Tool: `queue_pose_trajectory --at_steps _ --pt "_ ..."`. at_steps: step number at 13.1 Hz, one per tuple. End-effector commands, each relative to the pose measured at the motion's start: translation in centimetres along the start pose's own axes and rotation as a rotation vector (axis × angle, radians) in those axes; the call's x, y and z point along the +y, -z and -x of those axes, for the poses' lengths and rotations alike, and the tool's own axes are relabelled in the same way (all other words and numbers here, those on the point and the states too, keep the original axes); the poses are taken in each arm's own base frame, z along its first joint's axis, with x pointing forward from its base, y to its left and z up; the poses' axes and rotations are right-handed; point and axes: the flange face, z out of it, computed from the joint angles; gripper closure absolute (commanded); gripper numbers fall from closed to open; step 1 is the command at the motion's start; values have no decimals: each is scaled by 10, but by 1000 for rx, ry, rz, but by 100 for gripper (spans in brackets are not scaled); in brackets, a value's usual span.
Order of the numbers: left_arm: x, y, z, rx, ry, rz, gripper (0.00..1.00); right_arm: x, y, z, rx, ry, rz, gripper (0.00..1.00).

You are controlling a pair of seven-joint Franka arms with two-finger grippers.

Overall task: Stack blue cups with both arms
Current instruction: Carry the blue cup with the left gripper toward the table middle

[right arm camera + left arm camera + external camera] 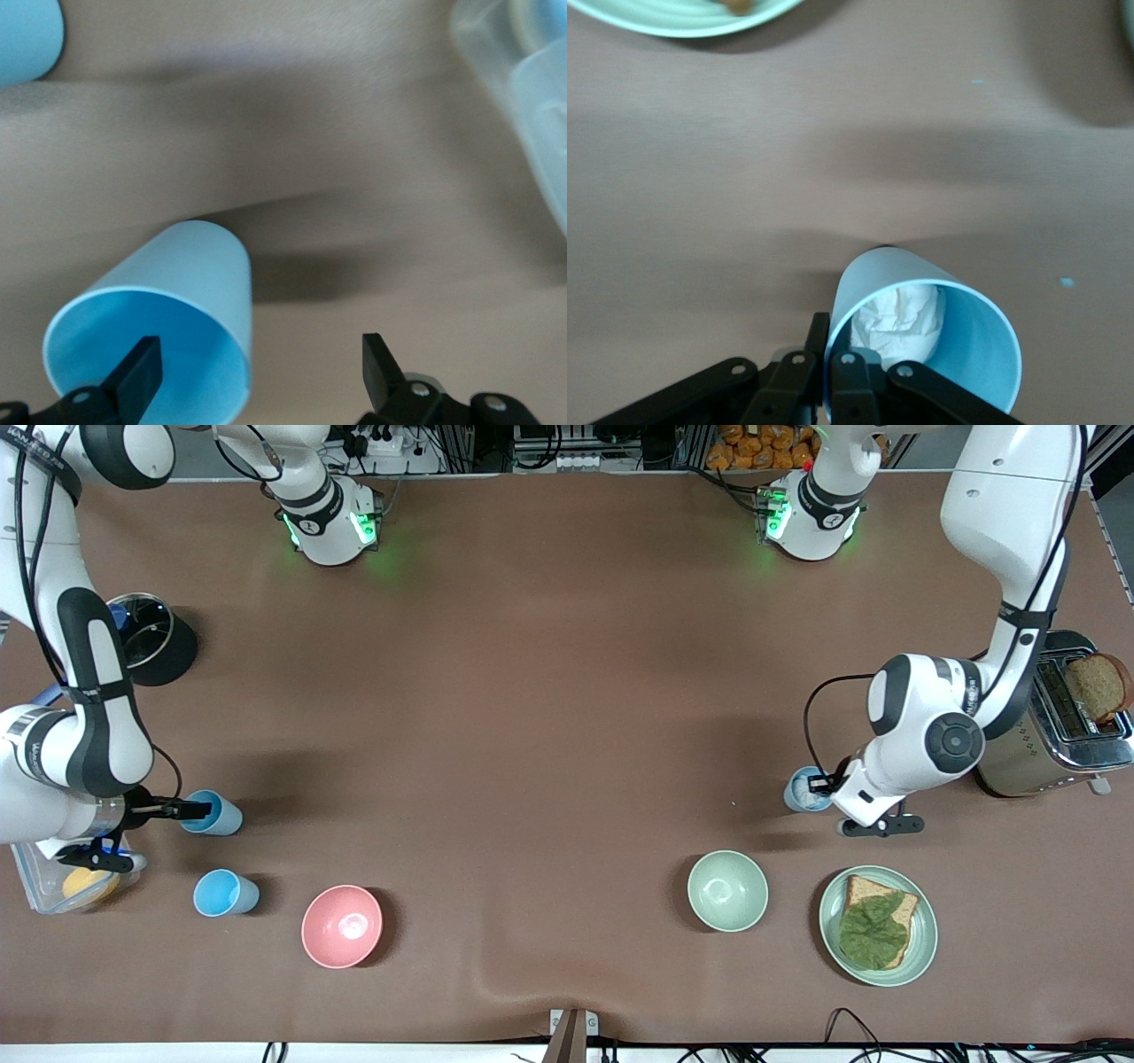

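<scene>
Three small tapered blue plastic cups stand on the brown table, alongside two bowls. The left gripper (819, 784) is clamped on the rim of the paler grey-blue cup (804, 790), which holds crumpled white paper (899, 320), beside the pale green bowl (727, 890). The right gripper (197, 810) has its fingers apart, straddling the wall of a sky-blue cup (214, 813). Another sky-blue cup (225, 893) stands near the pink bowl (342, 926).

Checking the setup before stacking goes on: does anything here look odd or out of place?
One thing: the paler blue cup, beside the toaster at the left arm's end, has crumpled white paper inside, which would block nesting. The left tool is shut on its rim. The right tool straddles an empty bright blue cup's wall, open.
</scene>
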Motion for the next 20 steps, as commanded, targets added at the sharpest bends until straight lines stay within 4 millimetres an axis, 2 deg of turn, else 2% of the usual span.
queue_pose_trajectory --at_steps 1,2,3,6,7,9,12,13,16,18,20 --pt "56 19 10 26 71 20 100 3 -7 0 12 -16 -30 0" --pt "81 19 17 27 119 21 100 4 -12 1 15 -18 -30 0" --pt "108 21 25 32 160 23 100 4 -16 1 27 -18 -29 13" --pt "170 24 37 47 265 38 100 8 -16 1 32 -24 -30 74" --pt "188 26 42 52 286 44 100 8 -16 1 32 -24 -30 88" --pt "220 30 49 63 333 60 100 9 -16 1 32 -26 -30 100" --pt "284 28 67 70 401 89 100 8 -15 1 34 -24 -30 100" --pt "294 27 68 72 424 97 100 8 -15 1 34 -24 -30 100" --pt "303 27 70 72 440 104 100 7 -14 2 28 -25 -30 100" --pt "310 27 75 69 461 107 100 -5 -7 5 4 -23 -32 100" --pt "333 30 83 69 468 129 100 -20 -1 9 -22 -32 -81 100"
